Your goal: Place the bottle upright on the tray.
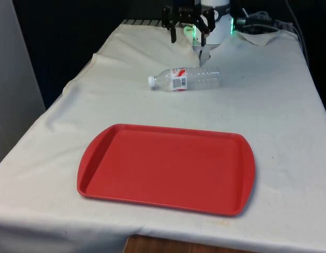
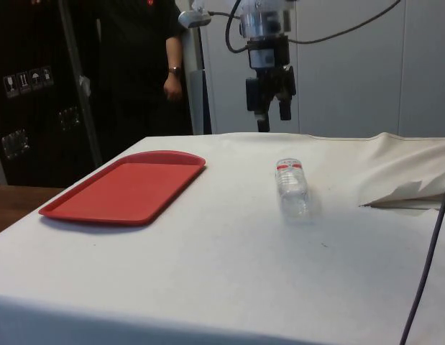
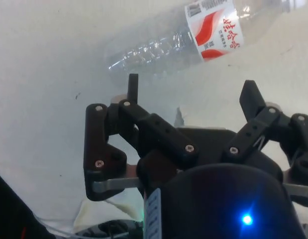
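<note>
Clear bottle [image 1: 185, 79], red-white label, flat.

red tray [image 1: 168, 205], clear bottle [image 1: 197, 79] with red-white label.

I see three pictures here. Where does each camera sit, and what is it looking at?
Front view: looks along the cloth-covered table over the red plastic tray to the clear plastic bottle lying flat; black gripper beyond.
Side view: beside the table; gripper hangs above the bottle; a person stands behind.
Wrist view: on the arm, looking down past open fingers at the bottle.
All share the bottle.
</note>
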